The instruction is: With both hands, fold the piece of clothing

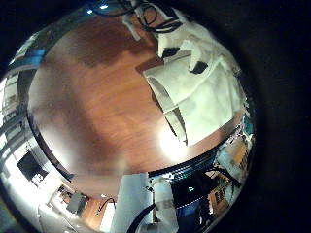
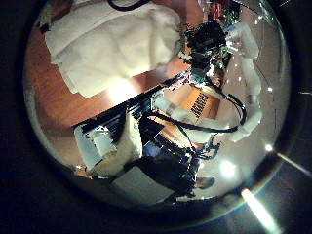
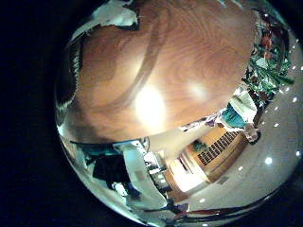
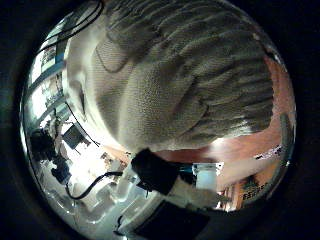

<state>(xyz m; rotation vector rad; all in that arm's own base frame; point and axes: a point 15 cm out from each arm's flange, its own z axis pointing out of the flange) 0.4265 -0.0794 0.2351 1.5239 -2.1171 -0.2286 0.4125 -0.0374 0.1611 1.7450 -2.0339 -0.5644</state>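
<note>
A light knitted piece of clothing (image 2: 112, 44) lies bunched on the wooden table (image 1: 87, 97). In the left thumb side palm view the right hand (image 2: 205, 44) is at the clothing's edge; its fingers are unclear. The knit (image 4: 180, 80) fills the right thumb side palm view, close to that palm, with one of the hand's own fingers (image 4: 165, 185) at the rim. The left hand (image 2: 112, 146) is away from the clothing, fingers relaxed, holding nothing. The left little finger side palm view shows the clothing (image 1: 194, 83) at the table's far side. A sliver of it (image 3: 114, 11) shows in the right little finger side palm view.
Bare wooden table top (image 3: 161, 76) spreads under the right palm. The table's edge (image 1: 146, 170) runs near the left arm. Room furniture and lamps show beyond the table (image 3: 222, 142).
</note>
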